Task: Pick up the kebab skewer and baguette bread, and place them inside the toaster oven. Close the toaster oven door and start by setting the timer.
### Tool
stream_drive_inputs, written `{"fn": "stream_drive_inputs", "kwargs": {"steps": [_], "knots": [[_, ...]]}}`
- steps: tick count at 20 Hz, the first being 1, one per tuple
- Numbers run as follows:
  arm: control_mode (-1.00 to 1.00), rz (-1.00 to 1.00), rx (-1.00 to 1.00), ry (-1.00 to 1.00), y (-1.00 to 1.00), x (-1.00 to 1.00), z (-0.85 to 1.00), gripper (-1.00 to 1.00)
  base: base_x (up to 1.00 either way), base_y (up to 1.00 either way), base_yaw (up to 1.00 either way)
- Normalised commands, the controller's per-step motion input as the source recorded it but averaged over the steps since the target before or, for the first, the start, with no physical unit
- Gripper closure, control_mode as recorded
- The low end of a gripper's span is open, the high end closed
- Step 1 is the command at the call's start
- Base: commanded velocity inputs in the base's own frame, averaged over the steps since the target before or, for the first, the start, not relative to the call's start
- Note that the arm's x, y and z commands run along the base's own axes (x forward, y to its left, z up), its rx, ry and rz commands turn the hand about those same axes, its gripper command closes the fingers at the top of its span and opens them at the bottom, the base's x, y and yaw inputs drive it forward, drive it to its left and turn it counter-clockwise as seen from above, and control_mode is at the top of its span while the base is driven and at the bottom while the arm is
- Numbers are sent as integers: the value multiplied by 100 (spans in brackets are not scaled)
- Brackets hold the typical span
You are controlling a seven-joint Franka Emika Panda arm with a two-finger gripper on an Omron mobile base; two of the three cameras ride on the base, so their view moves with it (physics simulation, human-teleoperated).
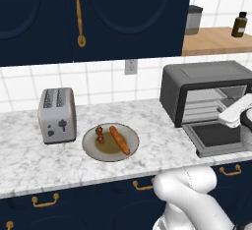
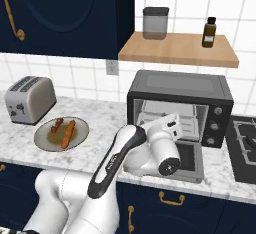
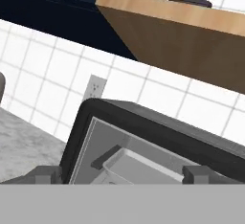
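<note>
The toaster oven (image 2: 180,109) stands on the right of the marble table (image 1: 29,155), its door (image 1: 214,136) already dropped flat and the wire rack bare. The kebab skewer (image 1: 100,134) and baguette bread (image 1: 119,139) lie side by side on a plate (image 1: 93,150), well to the left, beside the silver toaster (image 1: 57,114). The arm's hand sits at the oven mouth; the fingers are apart. Likely next: swing left, descend over the skewer, and grip across its stick.
</note>
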Motion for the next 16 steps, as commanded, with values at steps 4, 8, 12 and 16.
{"fn": "stream_drive_inputs", "kwargs": {"steps": [4,8,12,16], "knots": [[-100,4,1,11,-6,53,-27,-100,0,0,0],[-100,4,0,8,0,51,-18,-100,0,0,0],[-100,1,0,0,0,43,-22,-100,0,0,0],[-100,0,-1,0,0,36,-26,-100,0,0,0]]}}
